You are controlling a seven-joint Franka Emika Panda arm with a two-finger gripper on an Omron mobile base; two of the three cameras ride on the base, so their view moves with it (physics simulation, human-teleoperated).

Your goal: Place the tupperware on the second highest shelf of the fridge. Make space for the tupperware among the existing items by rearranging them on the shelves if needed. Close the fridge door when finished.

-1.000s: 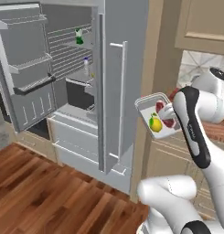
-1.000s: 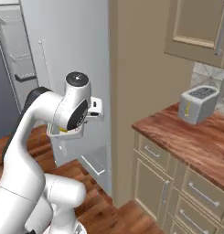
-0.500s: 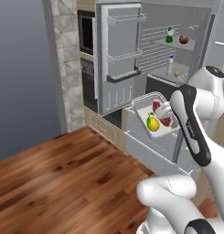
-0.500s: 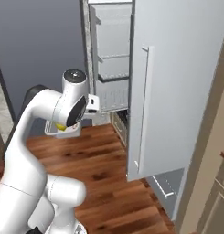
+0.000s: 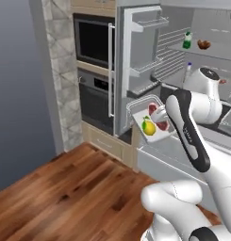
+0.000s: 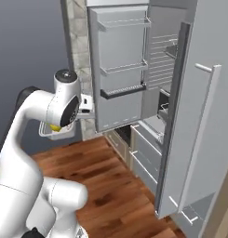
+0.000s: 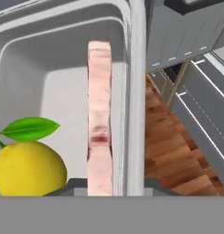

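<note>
The tupperware (image 5: 152,124), a shallow translucent tub, hangs tilted in front of the open fridge (image 5: 202,89), with my gripper (image 5: 158,114) shut on its rim. In the hand view the tub's wall (image 7: 134,82) runs up just right of the middle, with a yellow lemon (image 7: 29,168) and a pinkish-red piece (image 7: 99,119) inside. From the right, the tub (image 6: 52,134) peeks out below the hand. An upper shelf (image 5: 218,51) carries a green bottle (image 5: 186,40) and a dark red item (image 5: 203,44). A white bottle (image 5: 188,69) stands lower. I cannot tell which slab is the second highest shelf.
The fridge's left door (image 5: 136,70) stands open with door racks, close to the tub's left. Its right door (image 6: 194,139) is open too. A black-fronted oven (image 5: 93,61) sits in the wall column to the left. Wooden floor (image 5: 65,188) lies below.
The whole picture has shifted, so the base has driven and turned; the fridge's inside now lies nearer ahead. The tupperware stays in the shut gripper in the same pose.
</note>
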